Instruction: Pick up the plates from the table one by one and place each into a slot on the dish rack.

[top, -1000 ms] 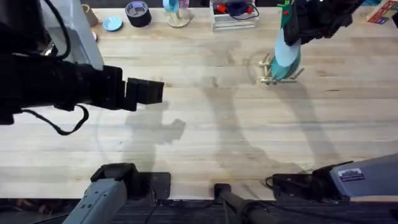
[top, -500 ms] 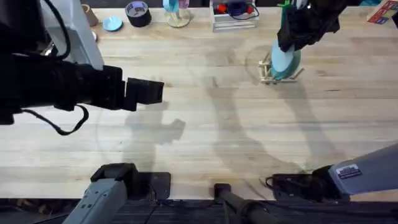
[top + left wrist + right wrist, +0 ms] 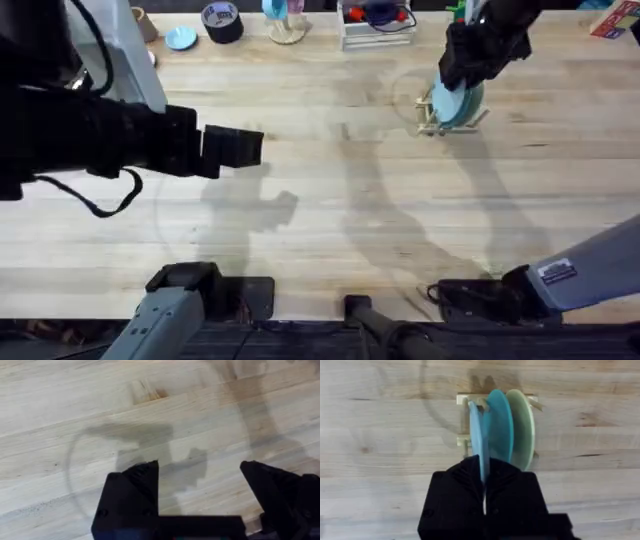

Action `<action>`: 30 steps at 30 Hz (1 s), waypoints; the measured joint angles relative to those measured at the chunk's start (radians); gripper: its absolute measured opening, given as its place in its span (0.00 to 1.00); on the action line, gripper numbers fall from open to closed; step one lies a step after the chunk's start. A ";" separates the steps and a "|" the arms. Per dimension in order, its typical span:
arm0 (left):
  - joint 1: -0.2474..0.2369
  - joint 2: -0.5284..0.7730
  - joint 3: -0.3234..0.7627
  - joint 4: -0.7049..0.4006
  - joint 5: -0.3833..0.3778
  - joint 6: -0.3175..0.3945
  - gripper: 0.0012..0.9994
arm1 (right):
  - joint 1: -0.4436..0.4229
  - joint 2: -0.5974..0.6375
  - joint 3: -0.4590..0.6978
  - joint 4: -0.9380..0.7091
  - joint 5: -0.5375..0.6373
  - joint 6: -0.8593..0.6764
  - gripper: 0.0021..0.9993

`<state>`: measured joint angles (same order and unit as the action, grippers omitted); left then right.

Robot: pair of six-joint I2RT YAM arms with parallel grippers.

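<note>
My right gripper [image 3: 484, 469] is shut on the rim of the light sky blue plate [image 3: 475, 430]. That plate stands on edge among the dowels of the small wooden dish rack [image 3: 463, 440]. Beside it in the rack stand a darker teal plate [image 3: 500, 425] and the pale cream-yellow plate [image 3: 524, 425], both upright. From overhead, the right gripper [image 3: 455, 72] is directly over the rack [image 3: 427, 113] at the table's far right. My left gripper [image 3: 236, 147] hovers open and empty above the bare wooden table [image 3: 75, 415], its fingers [image 3: 134, 491] spread wide.
Along the far edge stand a black tape roll [image 3: 222, 20], a small blue disc [image 3: 181, 38], a wooden stand [image 3: 286, 27] and a white wire-frame box [image 3: 375, 27]. Bare tabletop [image 3: 380, 220] stretches between the arms' bases and the rack.
The right gripper has come down and slightly left with the blue plate, lowering it from a tilt above the rack to upright among the dowels. The left arm has not moved.
</note>
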<state>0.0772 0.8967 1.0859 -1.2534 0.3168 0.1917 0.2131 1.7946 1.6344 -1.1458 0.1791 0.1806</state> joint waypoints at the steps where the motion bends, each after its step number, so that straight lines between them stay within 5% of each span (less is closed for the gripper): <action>1: 0.000 0.000 0.000 0.000 0.000 0.000 0.99 | 0.000 0.004 0.000 0.000 0.000 0.000 0.03; 12: 0.000 0.000 0.000 0.000 0.000 0.000 0.99 | 0.000 0.006 0.000 0.001 0.000 0.003 0.03; 17: 0.000 0.000 0.000 0.000 -0.001 0.000 0.99 | 0.000 0.006 0.000 0.001 0.000 0.006 0.13; 30: 0.000 0.000 0.000 0.000 -0.004 0.000 0.99 | 0.000 0.006 0.003 -0.007 0.000 0.006 0.18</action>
<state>0.0772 0.8967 1.0859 -1.2533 0.3130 0.1914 0.2131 1.8004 1.6372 -1.1524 0.1791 0.1867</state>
